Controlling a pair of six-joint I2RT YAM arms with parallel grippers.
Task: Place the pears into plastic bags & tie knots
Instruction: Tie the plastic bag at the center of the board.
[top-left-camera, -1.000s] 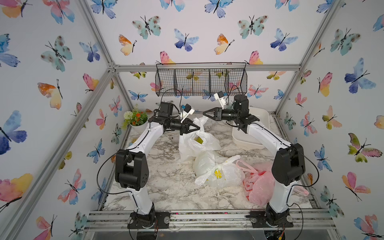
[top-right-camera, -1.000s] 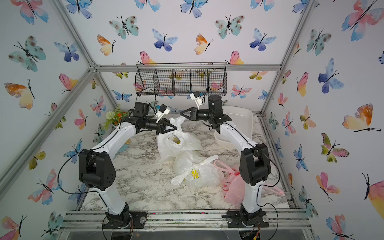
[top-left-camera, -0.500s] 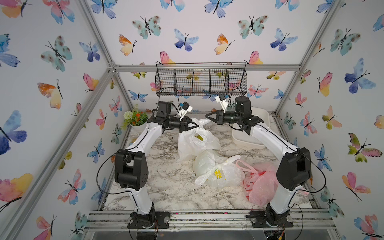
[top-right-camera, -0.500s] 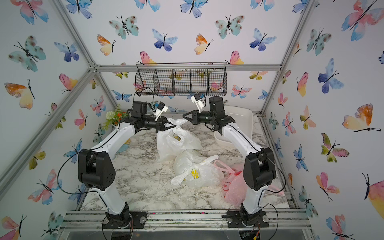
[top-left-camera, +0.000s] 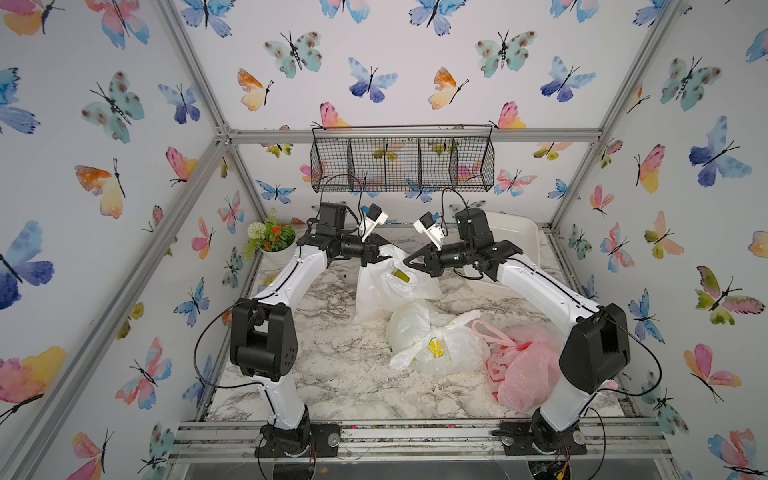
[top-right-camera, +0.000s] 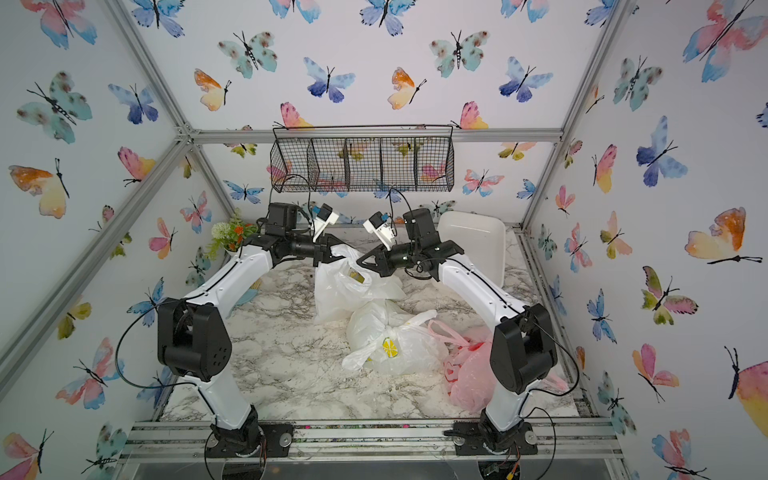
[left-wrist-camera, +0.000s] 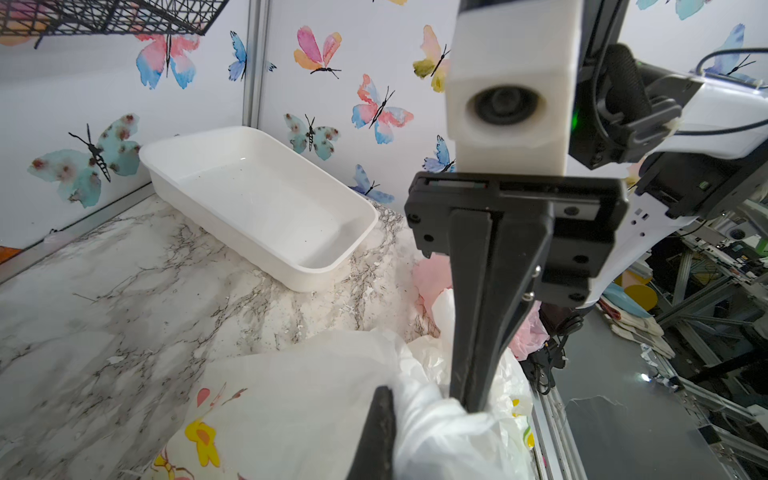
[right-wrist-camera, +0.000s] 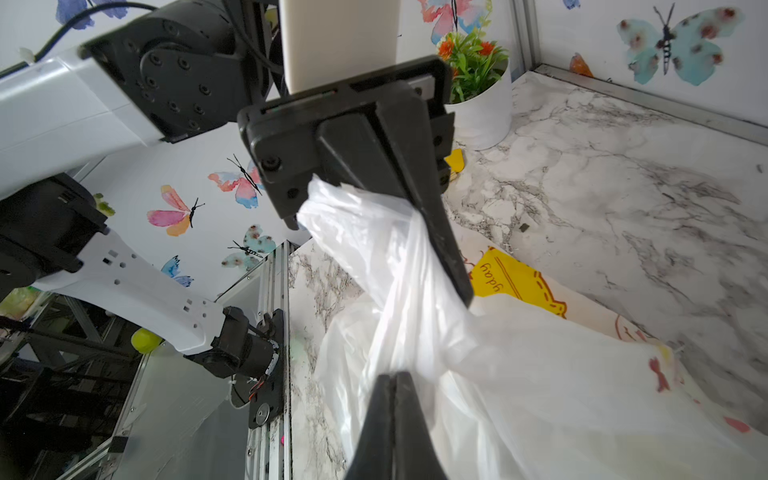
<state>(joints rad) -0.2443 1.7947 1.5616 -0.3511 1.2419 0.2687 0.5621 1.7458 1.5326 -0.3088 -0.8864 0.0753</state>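
the left hand (top-left-camera: 384, 254) is clenched on a handle strip (right-wrist-camera: 374, 241) of the doodle bag (top-left-camera: 386, 291). in the right wrist view the white plastic runs along between its black fingers (right-wrist-camera: 436, 232) and drops away below them into the bag's body. the right hand (top-left-camera: 407, 262) faces it tip to tip, just beside it, with its jaws pressed together. its tip sits against the same bunched plastic in the left wrist view, but i cannot tell whether any of it is pinched. the doodle bag hangs slack from the left hand and spreads onto the bench (top-left-camera: 332, 365) right under both hands, a yellow print showing through its side. the lemon bag (top-left-camera: 440, 349) lies on the bench further back toward the arm bases from the hands, touching the doodle bag's lower edge. the pink bag (top-left-camera: 523, 370) lies just beside the lemon bag on the right hand's side, close to the right arm's elbow. the pears cannot be made out through the plastic in any view. beyond the right hand, against the far wall, sits a white tray (top-left-camera: 528, 232). beyond the left hand stands a potted plant (top-left-camera: 270, 241). a wire basket (top-left-camera: 403, 162) hangs on the wall above both hands.
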